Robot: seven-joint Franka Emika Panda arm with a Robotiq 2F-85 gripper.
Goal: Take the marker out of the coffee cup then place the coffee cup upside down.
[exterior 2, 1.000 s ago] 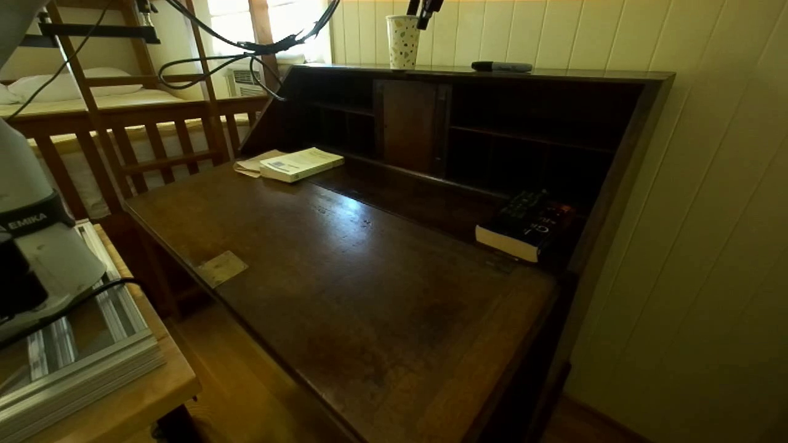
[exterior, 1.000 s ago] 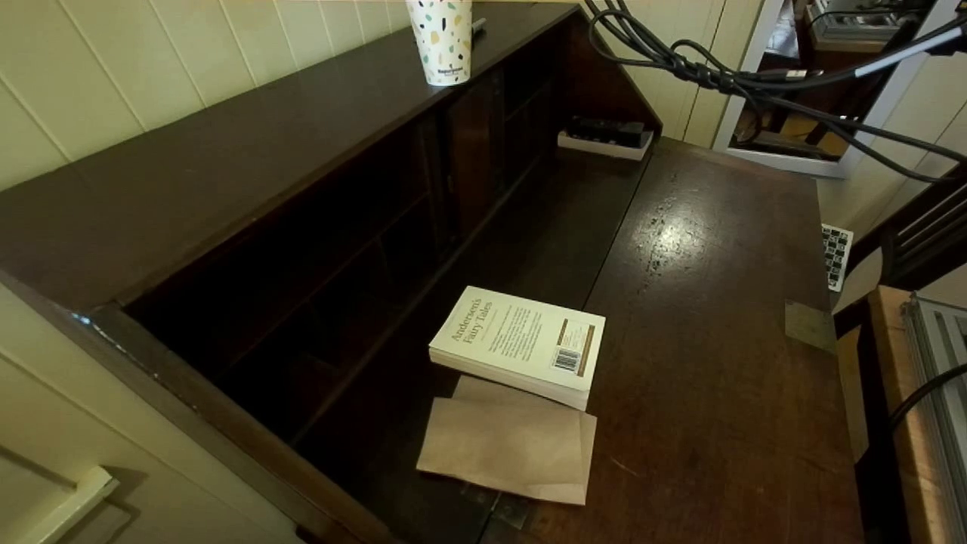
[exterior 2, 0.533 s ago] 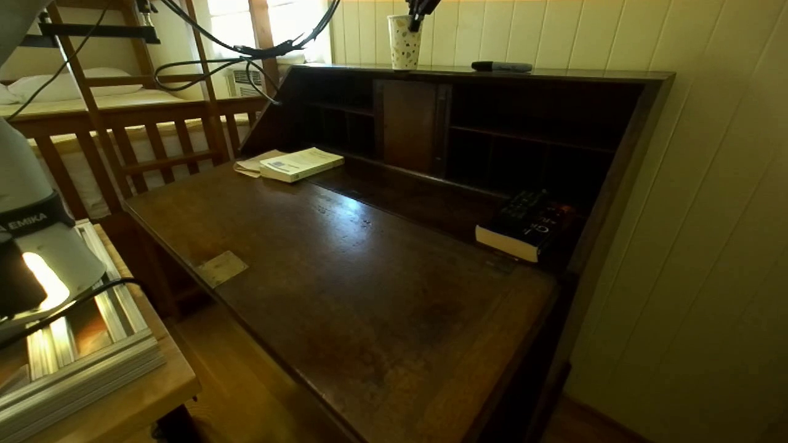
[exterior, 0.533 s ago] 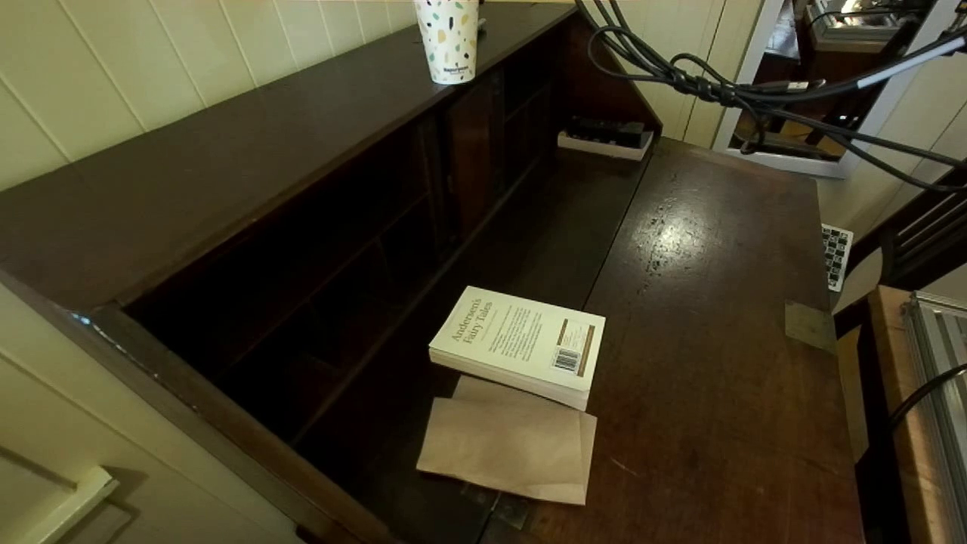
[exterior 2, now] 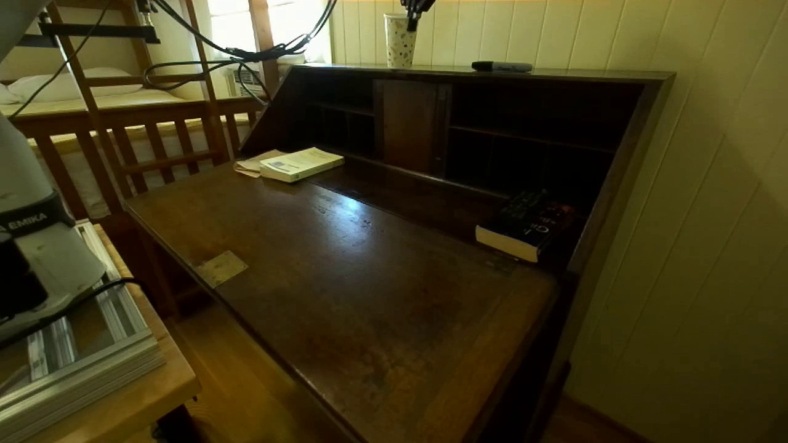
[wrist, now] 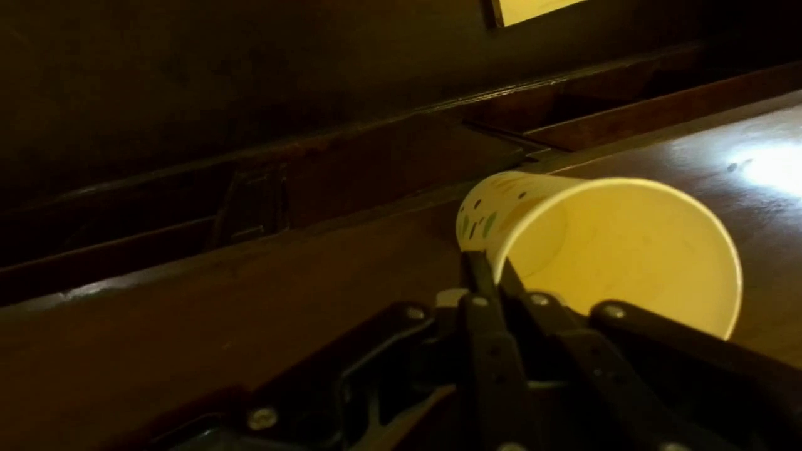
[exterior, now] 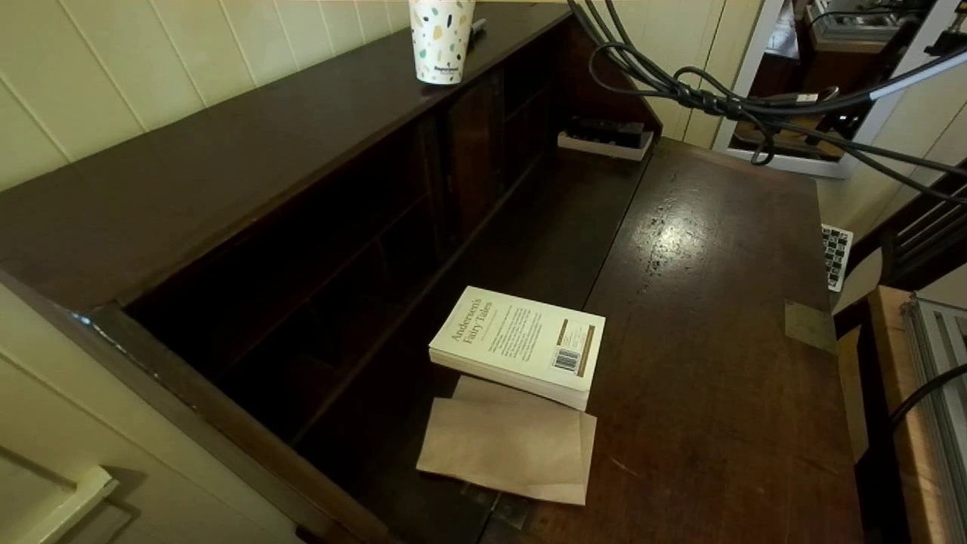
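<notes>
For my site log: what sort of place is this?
Probably a home bedroom, judging by the brown wooden slatted bed frame, plump white cloth pillow and dark-brown slant-sided wooden desk.

Speckled white cup [exterior: 442, 45], grey-black marker [exterior 2: 502, 66], black claw [wrist: 492, 266]

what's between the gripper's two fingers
The wall of the coffee cup, near its rim. The wrist view shows the gripper with one finger outside the cup, the other inside.
</notes>
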